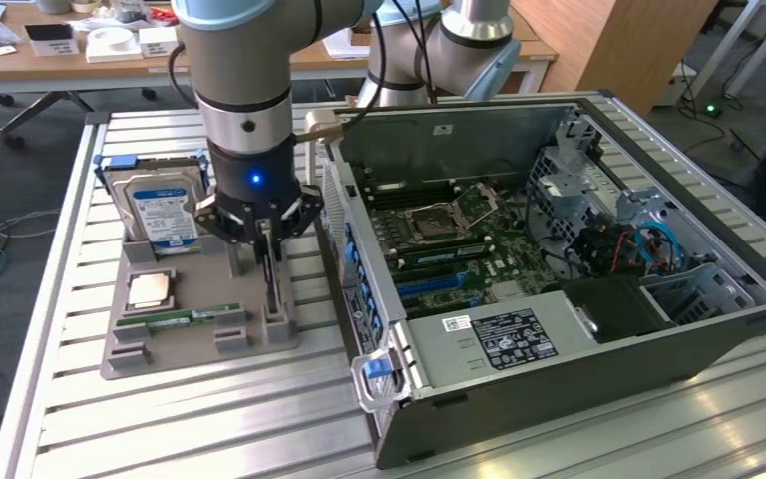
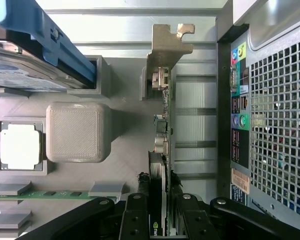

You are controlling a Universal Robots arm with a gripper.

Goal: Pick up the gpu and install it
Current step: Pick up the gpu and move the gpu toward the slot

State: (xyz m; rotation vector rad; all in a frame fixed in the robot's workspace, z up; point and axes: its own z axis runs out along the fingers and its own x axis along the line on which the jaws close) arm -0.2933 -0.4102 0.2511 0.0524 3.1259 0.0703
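My tool (image 2: pixel 160 202) is clamped on the gpu (image 2: pixel 162 130), which stands on edge right beneath it in the grey tray (image 1: pixel 177 354). I judge the pick-up begun; carrying it to the computer case (image 1: pixel 557 369) alongside and seating it remain.

Wooden desk (image 1: pixel 71 66), grey carpet (image 1: pixel 11 170) — wooden cabinet (image 1: pixel 622 40)
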